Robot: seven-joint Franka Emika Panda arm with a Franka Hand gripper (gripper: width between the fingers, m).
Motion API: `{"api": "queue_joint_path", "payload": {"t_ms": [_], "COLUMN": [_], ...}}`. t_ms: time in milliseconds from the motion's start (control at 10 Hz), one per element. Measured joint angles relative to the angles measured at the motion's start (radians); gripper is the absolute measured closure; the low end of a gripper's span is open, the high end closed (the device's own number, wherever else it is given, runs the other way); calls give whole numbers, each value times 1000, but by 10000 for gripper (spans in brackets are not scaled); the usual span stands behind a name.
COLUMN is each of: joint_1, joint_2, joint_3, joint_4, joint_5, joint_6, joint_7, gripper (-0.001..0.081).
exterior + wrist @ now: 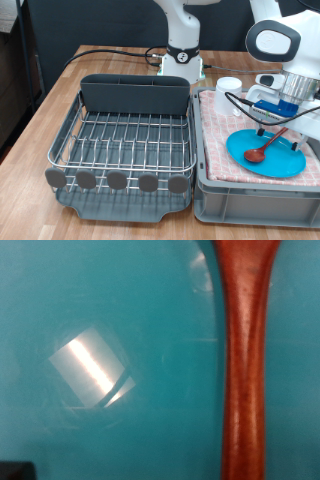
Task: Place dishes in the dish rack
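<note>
The wooden spoon (268, 147) lies on the light-blue plate (240, 150), atop the pink checked cloth (215, 130) in the grey tub (250, 195) at right. The claw (290, 112) hovers just above; whether it is released or clenched cannot be told. The dish rack (70, 130) sits left on the bench (40, 110).

gripper (285, 128) low, arm bent down

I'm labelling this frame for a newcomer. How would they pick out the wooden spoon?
Find the grey tub with the pink checked cloth at the exterior view's right. On it lies a light-blue plate, and the spoon rests across that: the only slim, reddish-brown thing there.
</note>
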Motion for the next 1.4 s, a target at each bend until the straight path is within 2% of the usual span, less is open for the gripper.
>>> {"api": "queue_joint_path", "payload": {"t_ms": [100,200,300,400,500,600,700,1000,1400], "joint_1": [0,0,0,0,0,1,1,0,-12], "joint_2": [1,1,1,2,2,2,2,-39,-195], "joint_3": [-1,-1,-3,-5,-8,-9,-8,3,18], "joint_4": [-2,-4,-7,-11,-15,-18,-19,-31,-104], "joint_5": [-3,-5,-9,-18,-24,-26,-26,18,162], "joint_6": [1,3,8,16,26,31,32,-4,-44], "joint_7": [2,3,6,10,14,15,15,2,-53], "gripper": [240,240,420,420,622,622,719,719,719]}}
